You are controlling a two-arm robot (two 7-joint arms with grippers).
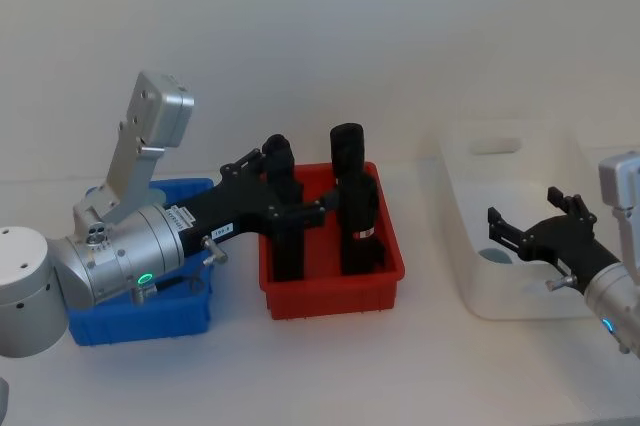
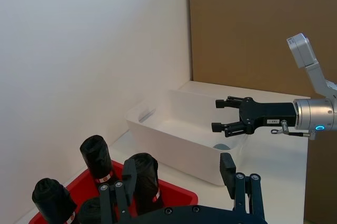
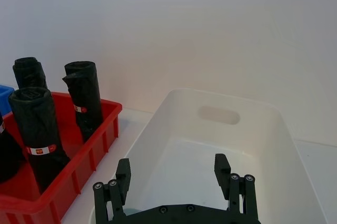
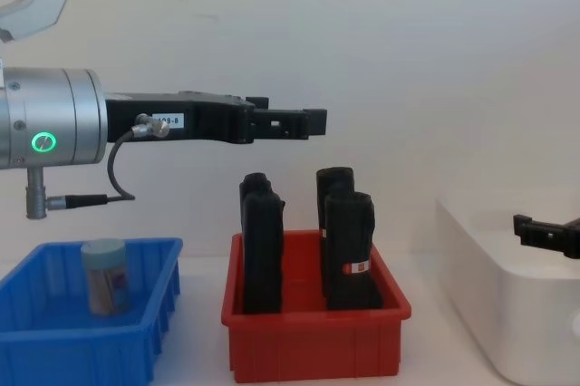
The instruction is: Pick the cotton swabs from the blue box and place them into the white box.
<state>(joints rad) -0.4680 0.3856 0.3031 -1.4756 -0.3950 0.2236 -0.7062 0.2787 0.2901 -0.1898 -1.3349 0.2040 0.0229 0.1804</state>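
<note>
Head view: a white table (image 1: 330,376) carries three containers in a row, with the blue box on the robot's left, the red bin in the middle and the white box on the right.
White box (image 1: 520,301): the largest container. It is plain white with smooth walls and rounded corners, and has a handle slot (image 3: 220,114) in its far wall. A small pale blue round shape (image 2: 221,146) lies on its floor at the near end, too hidden to tell what it is.
Red bin (image 1: 330,296): shallow and open-topped. It sits just beside the blue box and apart from the white box.
Blue box (image 4: 82,350): bright blue and shallow, with a ribbed front wall. In the head view the left arm covers much of it.
Left gripper (image 4: 304,120): reaches out level, high over the red bin and clear of the roll tops. Its fingers are spread wide and it holds nothing.
Right gripper (image 2: 217,114): hovers over the near end of the white box, above the rim. Its fingers are spread wide and it is empty.
Rolls (image 4: 349,241): four tall black rolls stand upright in the red bin. Some have a white and red band.
Swab tub (image 4: 106,275): one small clear round tub with a light blue cap on top and pale beige sticks showing through its wall. It stands upright on the floor of the blue box, touched by neither gripper.
</note>
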